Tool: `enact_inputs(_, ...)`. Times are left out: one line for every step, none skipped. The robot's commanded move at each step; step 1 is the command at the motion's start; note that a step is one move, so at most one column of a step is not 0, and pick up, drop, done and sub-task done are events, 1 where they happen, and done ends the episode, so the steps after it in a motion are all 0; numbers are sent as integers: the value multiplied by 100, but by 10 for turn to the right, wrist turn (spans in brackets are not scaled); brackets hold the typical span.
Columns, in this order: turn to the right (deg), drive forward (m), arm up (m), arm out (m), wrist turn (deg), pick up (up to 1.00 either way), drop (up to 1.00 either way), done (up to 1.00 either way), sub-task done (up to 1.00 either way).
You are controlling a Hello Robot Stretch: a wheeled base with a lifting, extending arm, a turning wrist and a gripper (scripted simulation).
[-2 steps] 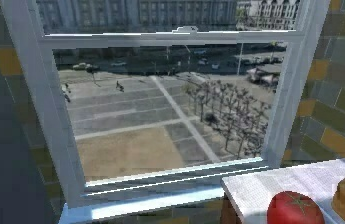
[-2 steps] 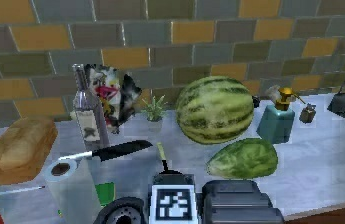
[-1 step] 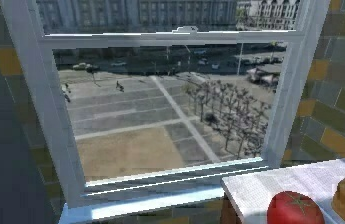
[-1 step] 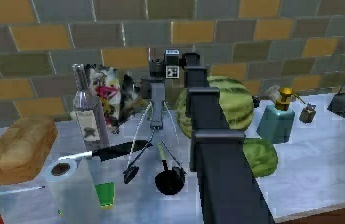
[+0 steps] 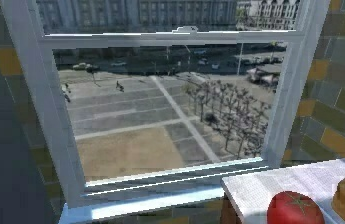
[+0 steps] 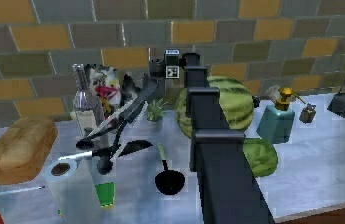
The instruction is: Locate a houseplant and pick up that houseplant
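Grey countertop (image 6: 315,180) runs across the arm side view under a brick wall, and it is crowded, so your line of reach matters. The houseplant (image 6: 155,108), a small tuft of green leaves in a pale pot, stands just left of centre in that frame. It sits close beside the big watermelon (image 6: 225,100) and to the right of a clear bottle (image 6: 83,105).

Your arm (image 6: 220,170) rises from the bottom edge and passes in front of the melon, ending above it to its upper left. From the white marker squares, the gripper (image 6: 98,140) slants down and to the left. Its fingers (image 6: 118,120) pass the plant's left side and end near the bottle's base, above a green cup (image 6: 105,192). I judge that this slant sets the fingers low, about pot height, for a sideways take and not one from above.

You cannot tell the grip's state from these frames, nor whether it has hold of anything, because the bottle and other clutter sit right behind the fingers. Whether they touch the pot is just as unclear.

A bread loaf (image 6: 20,150) lies at the left, a black ladle (image 6: 168,180) lies below the plant, and a teal soap dispenser (image 6: 277,120) stands to the right. Any of them could be knocked by a wide swing.

In the forward view you face a window (image 5: 170,100), with a tomato (image 5: 295,208) on the counter corner at lower right. You are probably parked side-on so that the arm points across the counter.
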Motion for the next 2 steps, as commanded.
enact_inputs(0, 0, 0, 0, 450, 0, 0, 0, 0)
enact_inputs(0, 0, 0, 0, 450, 0, 0, 0, 0)
